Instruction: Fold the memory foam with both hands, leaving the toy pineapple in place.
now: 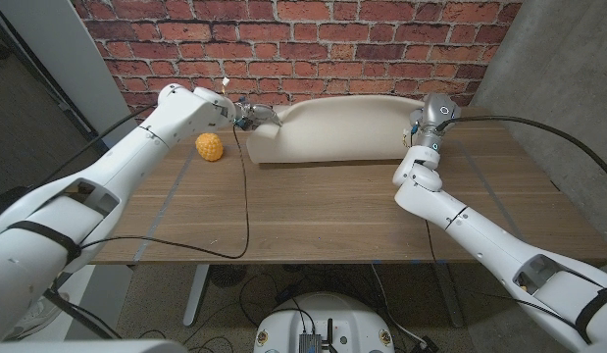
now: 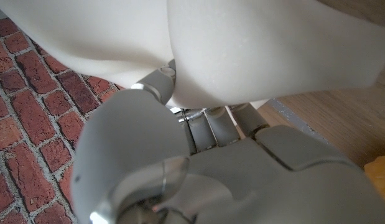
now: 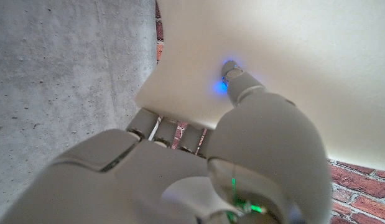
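The left robot hand (image 2: pixel 198 168) grips one end of the memory foam (image 1: pixel 332 127), fingers (image 2: pixel 156 79) tucked under its lifted edge; the right robot hand (image 3: pixel 198 162) pinches the opposite end. Held so, the slab can fold at the desk's (image 1: pixel 313 211) far side. The toy pineapple (image 1: pixel 210 147) sits just beside it, untouched.

a wooden desk (image 1: pixel 313 211) with a plank-grained top stands against a red brick wall. on it, toward the far edge, lies a long cream slab of memory foam (image 1: pixel 332 130), its lower edge on the wood and its upper part curled up toward the wall. just beside the foam's left end sits a small yellow toy pineapple (image 1: pixel 210 147), apart from it, on bare wood.
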Tool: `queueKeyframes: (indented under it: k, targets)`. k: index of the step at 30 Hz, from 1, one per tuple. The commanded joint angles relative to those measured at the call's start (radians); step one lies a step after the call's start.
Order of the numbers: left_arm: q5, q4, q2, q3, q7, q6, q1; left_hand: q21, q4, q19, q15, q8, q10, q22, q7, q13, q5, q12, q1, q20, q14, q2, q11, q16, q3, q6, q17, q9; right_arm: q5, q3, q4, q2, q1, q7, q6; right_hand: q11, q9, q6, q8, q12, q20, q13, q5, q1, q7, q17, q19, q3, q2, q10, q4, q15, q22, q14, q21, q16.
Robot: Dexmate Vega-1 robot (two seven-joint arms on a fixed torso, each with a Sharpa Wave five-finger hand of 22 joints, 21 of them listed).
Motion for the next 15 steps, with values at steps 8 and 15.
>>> queueKeyframes:
  k: [8, 15]
  targets:
    - [-0.007, 0.129, -0.097, 0.015, 0.055, 0.014, -0.081, 0.010, 0.004, 0.002, 0.001, -0.005, 0.027, -0.002, 0.025, 0.049, 0.006, 0.014, 0.030, -0.009, 0.007, 0.039, 0.019, -0.002, 0.011, 0.016, 0.006, 0.005, 0.030, -0.031, 0.178, 0.029, 0.107, -0.011, 0.076, -0.001, 0.003, 0.069, -0.004, -0.005, 0.001, 0.005, -0.003, -0.009, 0.061, 0.009, -0.002, 0.002, 0.003, -0.004, -0.002, -0.159, 0.002, 0.009, 0.000, 0.001]
    - [0.016, 0.170, -0.139, 0.023, 0.106, -0.002, -0.101, 0.015, 0.005, 0.000, -0.002, -0.006, 0.026, -0.002, 0.025, 0.049, 0.006, 0.012, 0.029, -0.010, 0.007, 0.039, 0.014, -0.002, 0.010, 0.020, 0.006, 0.005, 0.047, -0.032, 0.256, 0.046, 0.141, -0.036, 0.129, 0.000, 0.003, 0.068, -0.007, -0.006, 0.002, 0.006, -0.003, -0.009, 0.060, 0.011, -0.001, 0.003, 0.003, -0.004, -0.002, -0.159, 0.002, 0.008, 0.000, 0.001]
